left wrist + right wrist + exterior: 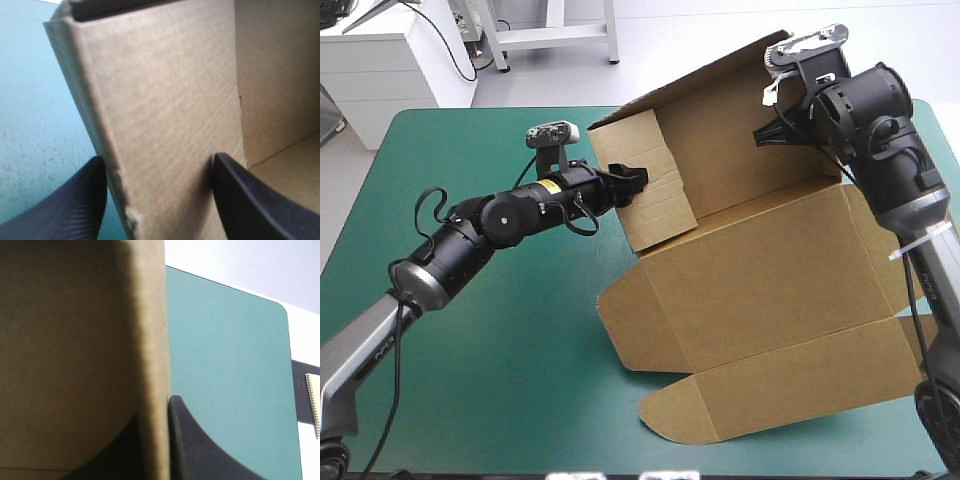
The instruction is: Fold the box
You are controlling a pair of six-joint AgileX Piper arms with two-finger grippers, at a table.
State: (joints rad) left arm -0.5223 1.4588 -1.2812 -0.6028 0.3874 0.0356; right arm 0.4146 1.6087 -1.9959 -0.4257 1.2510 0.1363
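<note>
The table (470, 380), under its teal-green cover, fills most of the high view. The brown box (770, 270) occupies the centre and right of the frame, partly erected. Its base panel lies flat and its front flap (770, 385) is spread flat toward the lower edge. The rear wall (740, 150) stands raised at upper centre, with a side flap (660, 205) upright to its left.

The left gripper (638, 182), entering from the left of the frame, meets the side flap. In its wrist view the fingers (75, 205) stand well apart, with the flap's face between them.

The right gripper (768, 130), at upper right, holds the rear wall's right edge. In its wrist view the fingers (200, 455) are almost closed, with the board's edge pinched between them.
</note>
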